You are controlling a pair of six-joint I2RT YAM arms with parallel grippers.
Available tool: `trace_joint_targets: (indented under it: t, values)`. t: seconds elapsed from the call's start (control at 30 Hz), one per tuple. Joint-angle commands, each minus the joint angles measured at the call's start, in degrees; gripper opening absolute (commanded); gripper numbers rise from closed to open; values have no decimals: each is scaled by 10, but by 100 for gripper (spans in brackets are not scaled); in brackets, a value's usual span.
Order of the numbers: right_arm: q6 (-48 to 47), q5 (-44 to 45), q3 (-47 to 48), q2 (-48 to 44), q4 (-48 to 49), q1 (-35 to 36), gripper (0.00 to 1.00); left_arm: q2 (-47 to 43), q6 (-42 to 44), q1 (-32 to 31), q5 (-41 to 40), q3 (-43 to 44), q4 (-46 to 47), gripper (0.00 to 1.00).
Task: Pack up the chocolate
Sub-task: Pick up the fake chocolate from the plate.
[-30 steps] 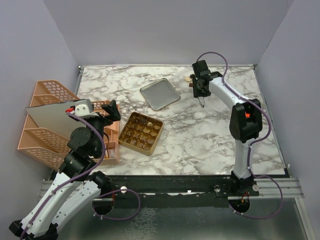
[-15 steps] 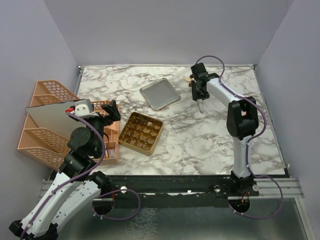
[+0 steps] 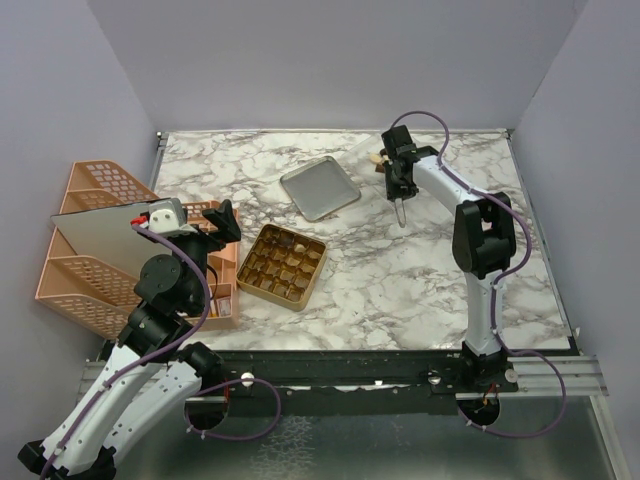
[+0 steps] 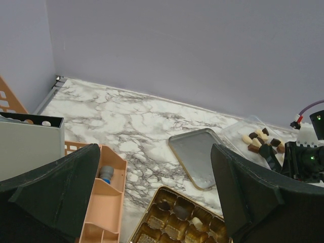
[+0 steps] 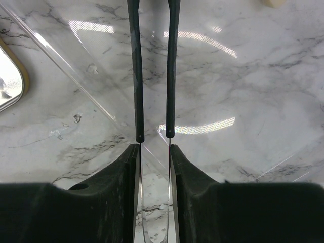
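Marbled white tabletop [image 3: 400,290], lilac-grey walls [image 3: 330,60]. The right gripper [image 5: 154,135], right of the silver lid [image 3: 320,188], is narrowly parted and holding tongs over clear plastic [image 5: 228,76]. The left gripper [image 4: 155,147] gapes wide, empty.

We've got open marble [image 3: 400,280] center & front-right w/ room to pass; tray [image 3: 313,280], lid [image 3: 320,188] behind it, pink racks [image 3: 95,250] at left, chocolate [image 4: 258,139] heap at back & the right arm [image 3: 480,240] above it stand in the way.
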Motion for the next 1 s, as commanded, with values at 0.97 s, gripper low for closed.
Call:
trace_joint_targets:
  t: [0.97]
  values:
    - [18,-79,-139,-190,10,20,29,-1,3,-2,-2,-6,12,99]
